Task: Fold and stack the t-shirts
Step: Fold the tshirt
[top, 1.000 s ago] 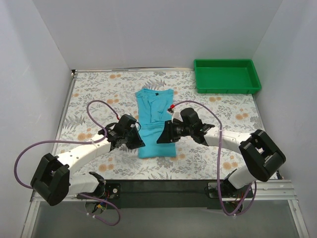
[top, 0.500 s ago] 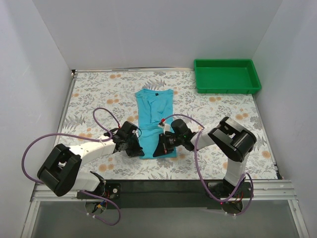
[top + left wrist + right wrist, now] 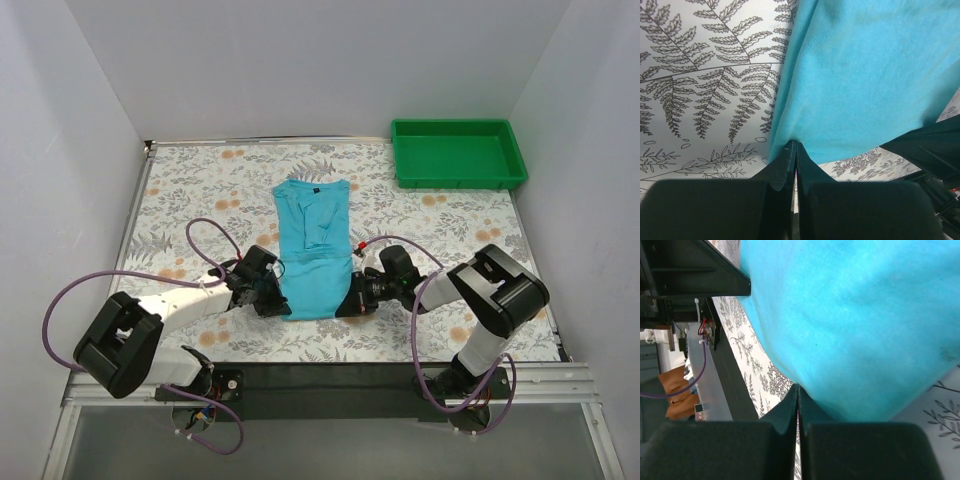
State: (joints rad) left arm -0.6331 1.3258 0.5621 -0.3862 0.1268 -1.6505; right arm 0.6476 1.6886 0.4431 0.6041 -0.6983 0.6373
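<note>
In the top view the fingertips of the left gripper [image 3: 277, 303] and the right gripper [image 3: 350, 303] are hidden under their own black bodies, so the grip can be judged only from the wrist cameras. There the near half of each picture is filled by blurred black fingers. The turquoise-blue collared shirt [image 3: 312, 255] is cut off at the frame edges. A dark angular part is seen at the right edge of the left wrist view, too cropped to be named.

The jaws of the left gripper [image 3: 794, 149] are closed to a hairline slit, and the near left hem corner of the shirt is pinched at their tips. The jaws of the right gripper [image 3: 798, 392] are closed just as tightly on the near right hem corner. How much cloth lies between the fingers cannot be made out. Both corners are held low over the floral surface [image 3: 200, 190].

One shirt is counted. It is laid as a narrow lengthwise strip at the middle of the surface. Its near end lies between the two grippers and its collar is at the far end, with a sleeve folded over the front. Two arms and two purple cables [image 3: 110, 273] are seen, one cable looping from each arm. One green tray [image 3: 460, 182] is set at the far right corner, well apart from the shirt.
</note>
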